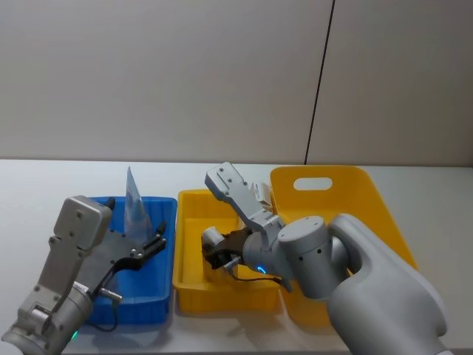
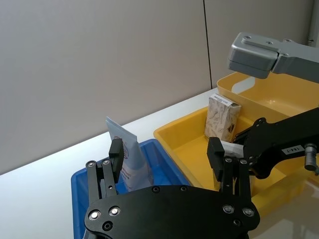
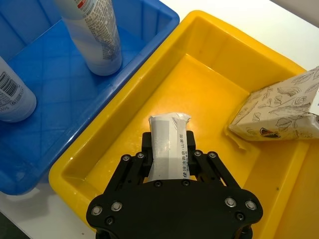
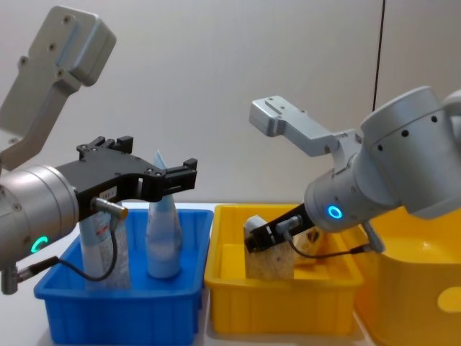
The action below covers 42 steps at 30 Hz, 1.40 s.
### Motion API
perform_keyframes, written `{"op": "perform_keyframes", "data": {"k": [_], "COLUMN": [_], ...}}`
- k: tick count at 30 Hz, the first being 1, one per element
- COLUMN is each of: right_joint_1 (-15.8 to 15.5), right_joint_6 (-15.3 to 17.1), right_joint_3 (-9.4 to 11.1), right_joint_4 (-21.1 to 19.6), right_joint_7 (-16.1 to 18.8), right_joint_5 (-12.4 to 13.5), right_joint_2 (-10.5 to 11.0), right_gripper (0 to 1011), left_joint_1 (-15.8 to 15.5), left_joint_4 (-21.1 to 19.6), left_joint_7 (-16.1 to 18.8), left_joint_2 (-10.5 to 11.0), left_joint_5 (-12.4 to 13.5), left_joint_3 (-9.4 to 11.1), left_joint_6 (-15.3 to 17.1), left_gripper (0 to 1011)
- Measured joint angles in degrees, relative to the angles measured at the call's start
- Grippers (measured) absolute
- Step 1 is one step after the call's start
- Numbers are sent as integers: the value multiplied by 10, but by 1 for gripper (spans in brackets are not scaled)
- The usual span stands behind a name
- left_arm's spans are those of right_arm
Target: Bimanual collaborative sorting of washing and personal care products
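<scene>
Over yellow bin [image 3: 209, 94], right hand [image 3: 170, 150] seemingly pinches white pack [image 3: 168, 132].

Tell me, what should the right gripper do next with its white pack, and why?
Probably lift it and carry it away: the right gripper is shut on the white pack over the small yellow bin, where a beige pack sits. The left gripper hovers open by a pale-blue tube.

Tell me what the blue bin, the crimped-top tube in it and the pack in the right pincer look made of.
Blue bin: hard moulded plastic, glossy, with a grid on its floor.
Tube: likely soft plastic, with a smooth pale-blue skin and a flat crimped top.
Pack in the right pincer: probably film or coated-paper wrap, white, with a creased sealed end.
</scene>
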Motion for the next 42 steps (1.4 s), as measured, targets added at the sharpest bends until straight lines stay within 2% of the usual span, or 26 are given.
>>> {"op": "perform_keyframes", "data": {"k": [7, 20, 26, 31, 37, 42], "right_joint_1": [-6, -32, -44, -54, -64, -74], "right_joint_6": [-10, -66, -87, -96, -94, -78], "right_joint_3": [4, 28, 44, 64, 87, 109], "right_joint_4": [-14, -84, -130, -173, -211, -242], "right_joint_7": [2, 9, 8, 4, -4, -12], "right_joint_5": [0, 5, 5, 2, -4, -9], "right_joint_2": [5, 30, 50, 76, 102, 128], "right_gripper": [304, 294, 291, 291, 291, 290], "left_joint_1": [0, 0, 0, 0, 0, 0], "left_joint_4": [0, 0, 0, 0, 0, 0], "left_joint_7": [0, 0, 0, 0, 0, 0], "left_joint_2": [0, 0, 0, 0, 0, 0], "left_joint_5": [0, 0, 0, 0, 0, 0], "left_joint_3": [0, 0, 0, 0, 0, 0], "left_joint_6": [0, 0, 0, 0, 0, 0], "left_gripper": [1001, 1001, 1001, 1001, 1001, 1001]}}
